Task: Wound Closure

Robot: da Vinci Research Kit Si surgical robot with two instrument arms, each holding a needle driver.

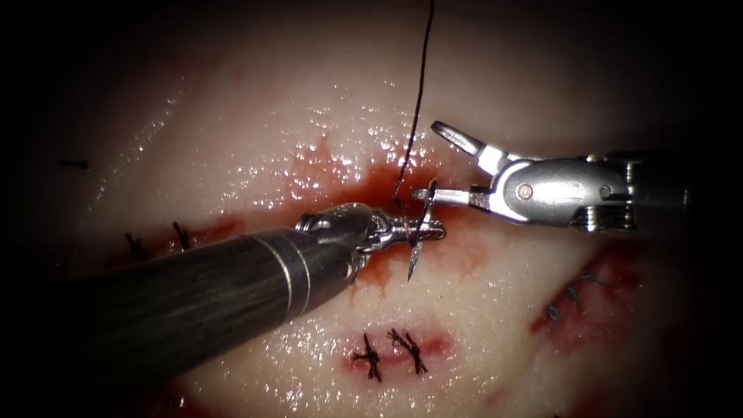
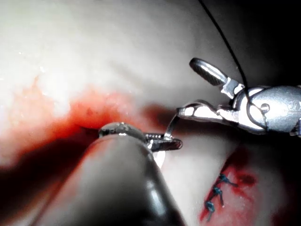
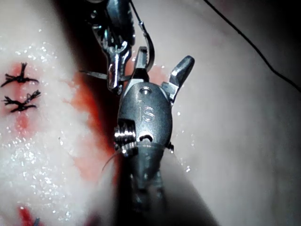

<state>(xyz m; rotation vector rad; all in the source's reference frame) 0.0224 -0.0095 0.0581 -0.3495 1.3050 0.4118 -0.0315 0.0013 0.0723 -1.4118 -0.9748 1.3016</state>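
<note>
We find two knotted black stitches (image 1: 391, 352) already closing a lower cut in the pale pork tissue (image 1: 232, 116). The left end effector (image 1: 422, 231), over the red-stained open cut (image 1: 371, 186), is clamped on the curved steel needle (image 1: 418, 232) mid-curve, clear of tissue. The right end effector (image 1: 433, 159) is open beside the needle, holding nothing. Black thread (image 1: 422, 77) trails upward. We judge this cut unclosed.

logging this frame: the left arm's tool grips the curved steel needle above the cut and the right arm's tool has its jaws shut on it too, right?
Not quite. The right arm's tool has its jaws open, one beside the curved steel needle; the endoscope view shows it. The left arm's tool does grip it, above the cut.
</note>
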